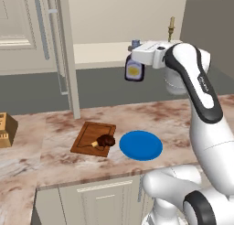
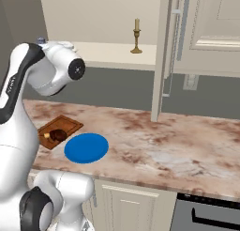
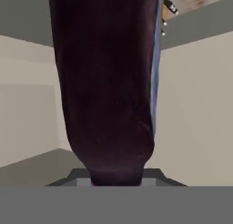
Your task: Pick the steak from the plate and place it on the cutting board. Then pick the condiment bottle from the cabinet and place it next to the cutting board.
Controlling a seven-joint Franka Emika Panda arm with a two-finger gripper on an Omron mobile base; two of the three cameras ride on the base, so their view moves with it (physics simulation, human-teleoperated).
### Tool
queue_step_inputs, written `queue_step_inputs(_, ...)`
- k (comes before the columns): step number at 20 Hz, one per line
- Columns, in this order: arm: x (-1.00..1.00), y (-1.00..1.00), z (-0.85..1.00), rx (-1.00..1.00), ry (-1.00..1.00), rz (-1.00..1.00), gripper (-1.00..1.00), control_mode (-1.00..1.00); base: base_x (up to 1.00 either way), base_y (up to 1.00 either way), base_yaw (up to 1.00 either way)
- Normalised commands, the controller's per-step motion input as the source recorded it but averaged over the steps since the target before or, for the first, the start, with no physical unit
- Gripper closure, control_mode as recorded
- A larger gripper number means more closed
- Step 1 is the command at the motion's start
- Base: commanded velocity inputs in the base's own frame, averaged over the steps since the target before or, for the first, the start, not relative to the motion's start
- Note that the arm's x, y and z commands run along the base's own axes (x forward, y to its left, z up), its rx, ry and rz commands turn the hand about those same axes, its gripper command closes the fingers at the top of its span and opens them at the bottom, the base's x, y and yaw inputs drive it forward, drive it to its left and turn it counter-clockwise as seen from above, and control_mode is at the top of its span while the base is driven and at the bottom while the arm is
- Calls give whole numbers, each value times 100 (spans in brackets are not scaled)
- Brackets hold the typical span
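The steak (image 1: 104, 141) lies on the reddish cutting board (image 1: 89, 133), also seen as the steak (image 2: 57, 134) on the cutting board (image 2: 65, 123). To the board's right sits the bare blue plate (image 1: 140, 145), the plate (image 2: 86, 147). My gripper (image 1: 133, 52) is shut on the condiment bottle (image 1: 134, 70), a dark bottle with a yellow-white label, hanging in the air in front of the open cabinet shelf (image 1: 98, 52). Up close the bottle's dark body (image 3: 107, 82) fills the hand view.
A brass candlestick (image 2: 136, 36) stands on the cabinet shelf. The open cabinet door (image 1: 67, 55) juts out above the counter left of the board. A tan wooden block (image 1: 5, 129) sits at the far left of the marble counter (image 2: 178, 141).
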Motion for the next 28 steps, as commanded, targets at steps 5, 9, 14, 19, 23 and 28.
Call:
queue_step_inputs(5, -51, 0, -11, 2, 5, 0, 100, -100, 0, 0, 0)
queue_step_inputs(9, -45, 0, -20, 3, 5, 0, 100, -100, 0, 0, 0)
queue_step_inputs(14, -42, 0, -20, 4, 5, 0, 100, -100, 0, 0, 0)
queue_step_inputs(19, -38, 0, -25, 2, 6, 0, 100, -100, 0, 0, 0)
queue_step_inputs(23, -40, -6, -23, 0, 7, 0, 100, -100, 0, 0, 0)
queue_step_inputs(28, -34, -25, -13, 0, 6, 0, 100, -100, 0, 0, 0)
